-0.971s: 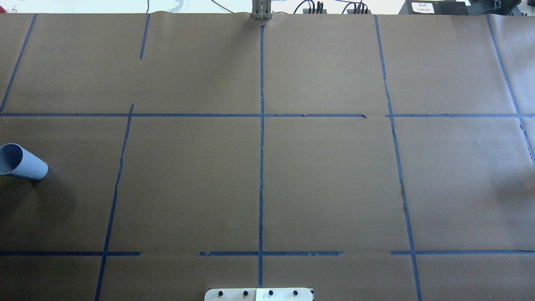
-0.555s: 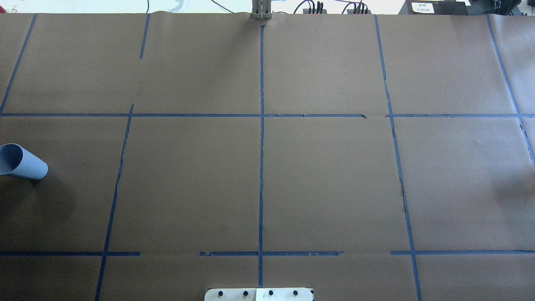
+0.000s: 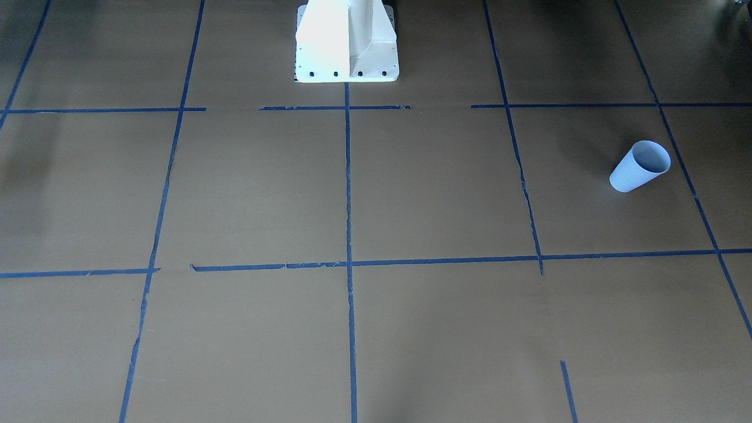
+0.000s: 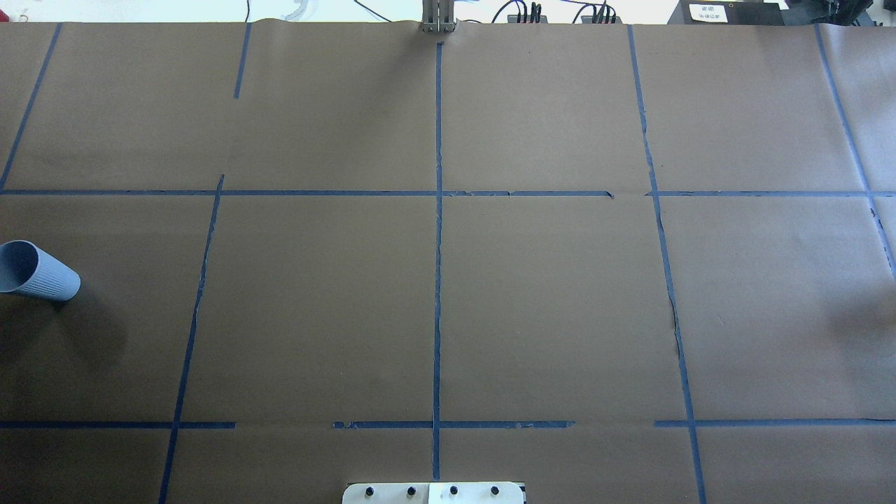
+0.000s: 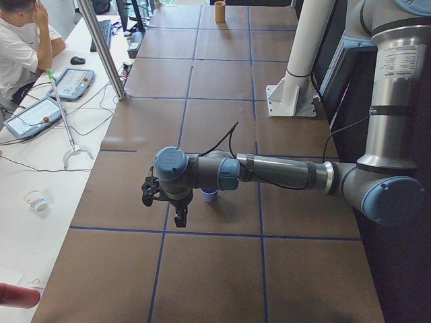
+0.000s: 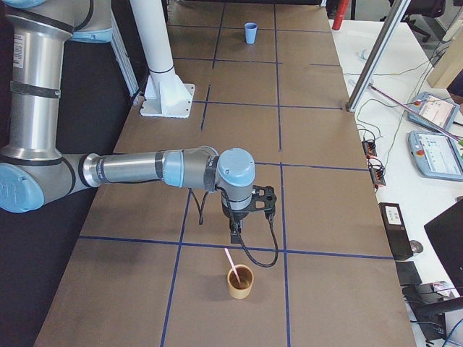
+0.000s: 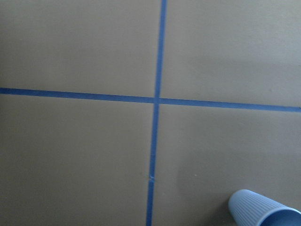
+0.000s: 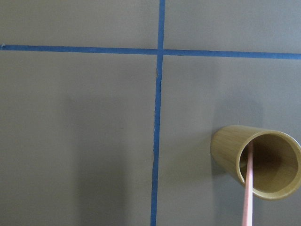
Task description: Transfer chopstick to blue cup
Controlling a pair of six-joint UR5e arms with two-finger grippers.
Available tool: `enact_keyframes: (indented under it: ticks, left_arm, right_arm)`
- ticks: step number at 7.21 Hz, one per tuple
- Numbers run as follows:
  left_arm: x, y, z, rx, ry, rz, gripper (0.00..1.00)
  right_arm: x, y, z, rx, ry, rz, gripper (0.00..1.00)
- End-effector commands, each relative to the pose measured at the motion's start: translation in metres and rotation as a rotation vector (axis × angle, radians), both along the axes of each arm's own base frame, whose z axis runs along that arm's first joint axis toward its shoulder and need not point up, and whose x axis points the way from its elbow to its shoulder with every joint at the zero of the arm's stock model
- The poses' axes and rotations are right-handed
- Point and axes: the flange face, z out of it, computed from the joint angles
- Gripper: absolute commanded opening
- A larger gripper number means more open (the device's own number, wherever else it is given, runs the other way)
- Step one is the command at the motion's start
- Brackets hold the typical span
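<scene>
The blue cup [image 4: 38, 271] stands upright at the table's left end; it also shows in the front view [image 3: 640, 166], the right-side view [image 6: 250, 32] and the left wrist view [image 7: 263, 209]. The pink-orange chopstick [image 6: 230, 258] stands in a bamboo cup [image 6: 241, 282] at the table's right end, and shows in the right wrist view [image 8: 248, 188]. My left gripper [image 5: 180, 219] hangs just beside the blue cup [image 5: 210, 196]. My right gripper [image 6: 235, 233] hangs above the table just short of the bamboo cup [image 8: 256, 160]. I cannot tell whether either gripper is open or shut.
Blue tape lines divide the brown table. The white robot base [image 3: 346, 41] stands at the middle of the near edge. An operator [image 5: 20, 40] sits by a side bench with tablets and cables. A metal post [image 6: 372, 61] stands at the far edge.
</scene>
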Motion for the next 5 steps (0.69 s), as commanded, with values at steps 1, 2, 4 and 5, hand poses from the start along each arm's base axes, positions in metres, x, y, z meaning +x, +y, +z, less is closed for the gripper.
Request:
enact_keyframes:
  ticks: [1,2,4,5]
  left_arm:
    - [0.071,0.002,-0.017,-0.094,-0.030,0.022,1.00]
    - [0.097,0.003,-0.023,-0.056,-0.021,0.054,1.00]
    - [0.116,0.017,-0.014,0.005,-0.030,0.077,1.00]
    - [0.119,0.025,-0.006,-0.010,-0.034,0.087,1.00]
  right_arm:
    - [-0.004,0.005,0.004,-0.019,-0.046,0.009,1.00]
    - [-0.005,0.008,0.006,-0.026,-0.059,0.010,1.00]
    - [-0.005,0.011,0.010,-0.033,-0.068,0.010,1.00]
    - [-0.005,0.012,0.011,-0.034,-0.068,0.009,1.00]
